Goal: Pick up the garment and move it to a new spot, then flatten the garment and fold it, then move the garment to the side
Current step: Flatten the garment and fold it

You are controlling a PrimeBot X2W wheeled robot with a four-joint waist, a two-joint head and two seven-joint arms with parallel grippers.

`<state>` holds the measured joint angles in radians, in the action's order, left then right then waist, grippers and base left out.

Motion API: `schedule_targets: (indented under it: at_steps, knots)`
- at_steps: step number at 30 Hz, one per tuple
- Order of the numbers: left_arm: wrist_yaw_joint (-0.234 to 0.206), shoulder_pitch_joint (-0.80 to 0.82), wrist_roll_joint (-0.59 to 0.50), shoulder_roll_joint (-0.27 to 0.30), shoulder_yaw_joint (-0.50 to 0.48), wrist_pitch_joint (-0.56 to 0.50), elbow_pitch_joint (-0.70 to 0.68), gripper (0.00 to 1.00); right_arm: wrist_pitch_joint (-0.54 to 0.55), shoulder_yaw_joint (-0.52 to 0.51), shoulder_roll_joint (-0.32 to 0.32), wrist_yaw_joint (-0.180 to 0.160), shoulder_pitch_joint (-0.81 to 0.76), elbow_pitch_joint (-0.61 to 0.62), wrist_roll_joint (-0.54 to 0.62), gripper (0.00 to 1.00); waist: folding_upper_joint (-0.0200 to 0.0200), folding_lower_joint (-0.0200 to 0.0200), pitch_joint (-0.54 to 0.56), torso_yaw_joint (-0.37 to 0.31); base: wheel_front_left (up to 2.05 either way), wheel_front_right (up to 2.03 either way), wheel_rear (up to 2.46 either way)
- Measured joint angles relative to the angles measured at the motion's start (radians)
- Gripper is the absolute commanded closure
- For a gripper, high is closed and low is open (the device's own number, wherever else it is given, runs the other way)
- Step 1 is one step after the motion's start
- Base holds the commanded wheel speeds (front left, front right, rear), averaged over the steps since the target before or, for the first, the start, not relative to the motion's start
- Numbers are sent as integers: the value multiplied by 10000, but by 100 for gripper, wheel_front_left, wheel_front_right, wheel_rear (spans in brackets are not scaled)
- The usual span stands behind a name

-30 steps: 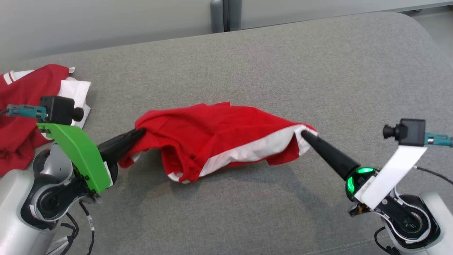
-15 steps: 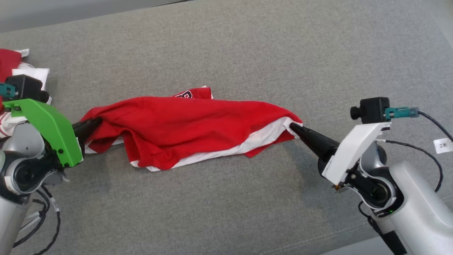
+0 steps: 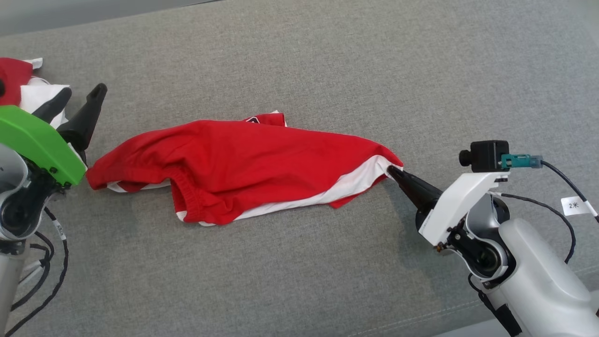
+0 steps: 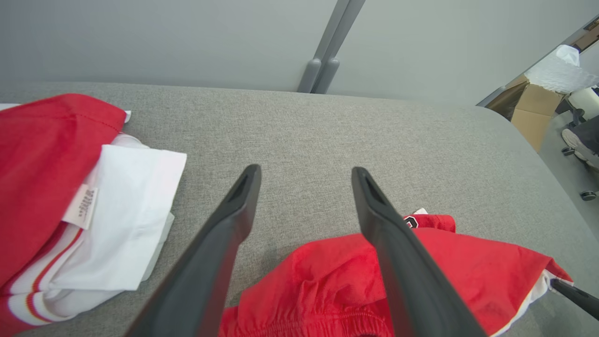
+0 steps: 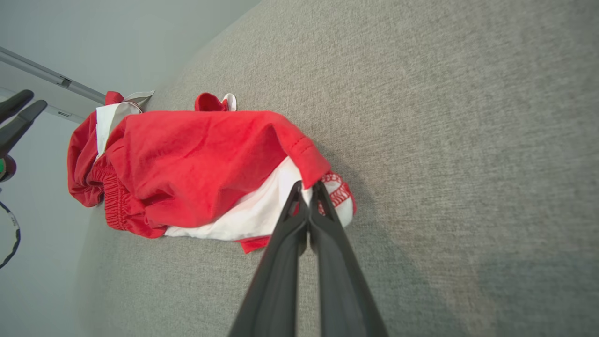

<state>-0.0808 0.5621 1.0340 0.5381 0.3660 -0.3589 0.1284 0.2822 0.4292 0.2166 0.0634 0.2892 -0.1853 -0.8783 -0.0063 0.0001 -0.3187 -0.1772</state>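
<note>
The red garment [image 3: 243, 164] with white side trim lies crumpled and stretched sideways on the grey padded surface [image 3: 327, 70]. My right gripper [image 3: 393, 171] is shut on its right corner, pinching the white-trimmed hem [image 5: 306, 187]. My left gripper [image 3: 83, 92] stands open above and left of the garment's left end, holding nothing. In the left wrist view its fingertips [image 4: 305, 172] are spread wide over bare surface, with the garment [image 4: 327, 281] below them. The garment [image 5: 196, 159] bunches at its elastic waistband in the right wrist view.
A pile of other red and white clothes [image 3: 28, 89] lies at the far left, close behind my left gripper, also in the left wrist view [image 4: 47, 164]. The surface ends in a rounded far edge by a grey wall. A cardboard box [image 4: 533, 110] stands beyond the right edge.
My left gripper has opened, let go of the garment's left end and moved away from it. That end now rests on the surface. The right gripper keeps its grip.
</note>
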Motion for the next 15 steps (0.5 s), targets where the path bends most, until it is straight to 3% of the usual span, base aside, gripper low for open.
schedule_targets:
  at_steps: [1,2,4,6,10,15]
  knots:
    - [0,-86,0,-12,-107,245,-213,0,-105,-10,4,0,9,-84,90,85,0,0,51,28,0,0,0]
    - [2,-244,4,-44,-127,431,-441,0,-221,-40,8,0,10,-151,167,56,0,0,102,60,0,0,0]
    - [75,-821,100,-305,17,656,-830,0,-470,-163,2,-2,7,-257,180,41,0,0,180,146,0,0,0]
    - [288,-1588,96,-642,548,756,-1072,0,-662,-278,13,-2,-2,-330,184,0,0,0,238,255,0,0,0]
    - [650,-2849,-249,-938,1578,1141,-1083,0,-1035,-366,84,10,-73,-445,360,0,0,0,315,522,0,0,0]
    - [1089,-3203,-988,-1091,2115,1941,-1064,0,-1471,-364,359,90,-121,-491,788,0,0,0,392,836,0,0,0]
